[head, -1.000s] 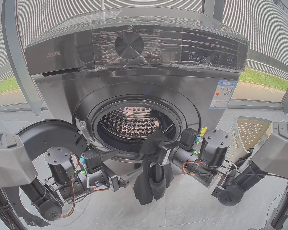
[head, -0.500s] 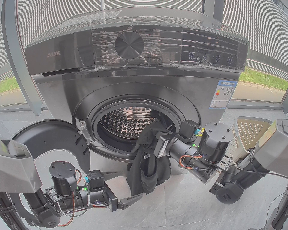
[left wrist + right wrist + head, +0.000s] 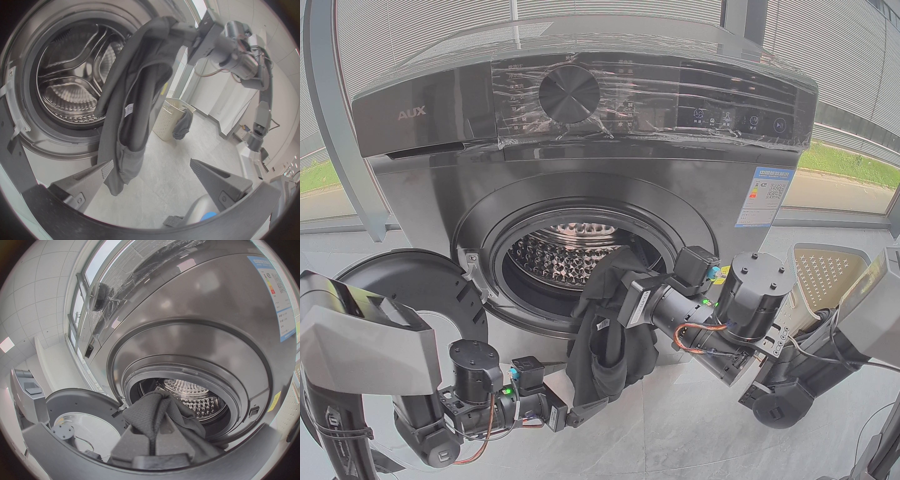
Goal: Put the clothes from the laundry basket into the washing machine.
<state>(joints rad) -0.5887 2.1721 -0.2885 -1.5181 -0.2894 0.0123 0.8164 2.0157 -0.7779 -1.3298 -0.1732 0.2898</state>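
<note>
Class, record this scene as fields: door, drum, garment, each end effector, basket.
door: open, swung to the robot's left of the washing machine
drum: visible part bare
garment: dark, hanging before the drum opening, mostly below its rim
right end effector: shut on the garment's top
left end effector: open, low, by the garment's hem
laundry basket: at the robot's right, another dark piece draped over its rim

Pale tile floor (image 3: 687, 437), big windows (image 3: 844, 69), ribbed wall and grass (image 3: 850, 164) outside.
</note>
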